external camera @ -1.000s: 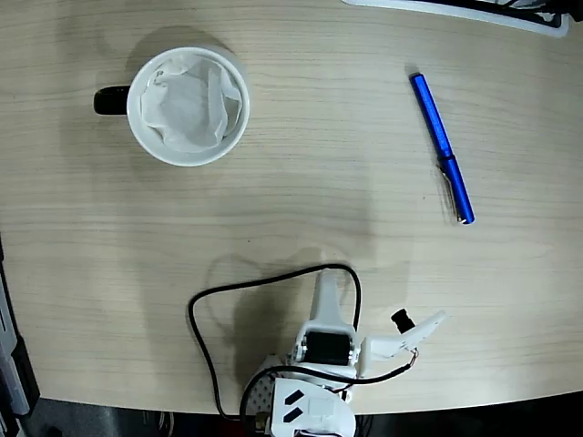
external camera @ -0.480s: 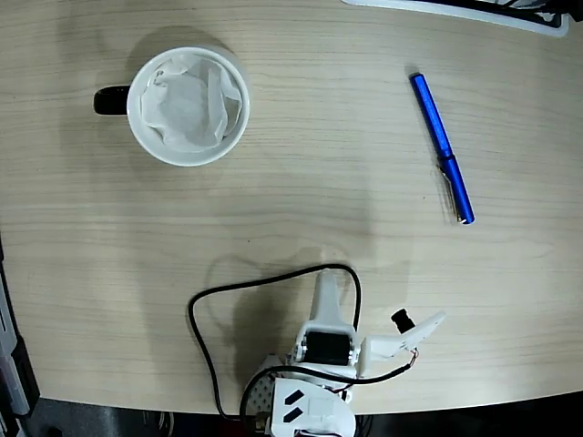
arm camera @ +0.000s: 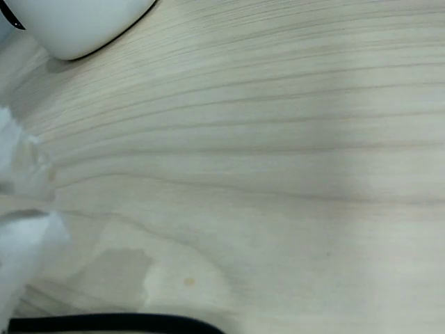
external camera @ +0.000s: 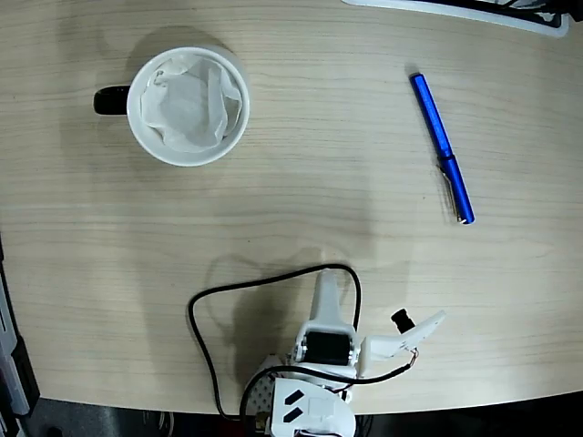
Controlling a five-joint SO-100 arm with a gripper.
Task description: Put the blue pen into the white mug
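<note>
Claw (external camera: 414, 332) (unmarked) beside black cable (external camera: 205, 350)

Items I cannot fully read from here:
- White mug (arm camera: 73, 24): wrist view crops it at the top edge, only a curved lower wall showing.
- Claw (arm camera: 14, 209): a blurred white shape at the wrist view's left edge; jaw position unreadable.
- Black cable (arm camera: 111, 322): clipped by the bottom edge.

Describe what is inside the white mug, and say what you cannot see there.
Crumpled white paper lines the inside of the white mug. It covers the mug's bottom, so anything beneath it is hidden. The blue pen lies apart on the table, not inside.
</note>
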